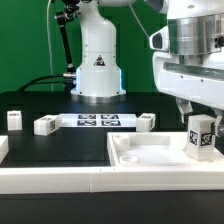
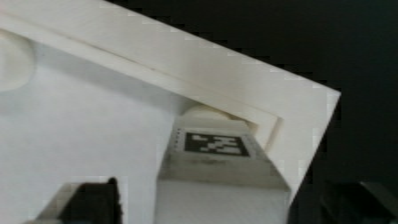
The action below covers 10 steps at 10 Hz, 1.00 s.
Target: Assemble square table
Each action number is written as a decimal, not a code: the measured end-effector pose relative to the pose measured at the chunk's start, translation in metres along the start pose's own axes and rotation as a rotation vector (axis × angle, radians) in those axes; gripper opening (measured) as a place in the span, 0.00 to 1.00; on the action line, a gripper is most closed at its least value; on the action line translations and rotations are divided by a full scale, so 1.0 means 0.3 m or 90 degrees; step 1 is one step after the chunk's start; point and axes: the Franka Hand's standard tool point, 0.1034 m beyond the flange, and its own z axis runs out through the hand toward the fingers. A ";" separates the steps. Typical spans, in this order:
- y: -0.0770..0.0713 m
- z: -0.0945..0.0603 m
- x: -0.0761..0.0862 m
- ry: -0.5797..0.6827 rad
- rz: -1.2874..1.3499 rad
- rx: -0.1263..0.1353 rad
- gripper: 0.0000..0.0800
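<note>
My end effector (image 1: 199,108) has its fingers apart, holding nothing. Just below it a small white block leg (image 1: 200,137) with a black-and-white tag stands upright in the corner of the white plastic square tray-like top (image 1: 140,158). To keep the leg seated, I should lift straight up with both fingers clear of it.

White top (image 1: 150,158), white leg (image 1: 201,143) bearing black-and-white tag (image 1: 200,130), black table (image 1: 60,150).

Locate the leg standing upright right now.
Exterior view's right: the upright leg stands inside the tabletop, in its corner, directly under the tool.
</note>
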 end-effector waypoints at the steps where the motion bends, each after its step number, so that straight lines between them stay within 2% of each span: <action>1: -0.001 0.001 -0.004 0.000 -0.013 0.000 0.78; 3: -0.003 0.002 -0.009 -0.002 -0.127 0.001 0.81; 8: -0.004 0.006 -0.013 0.001 -0.362 0.000 0.81; 10: -0.006 0.006 -0.022 0.006 -0.488 -0.008 0.81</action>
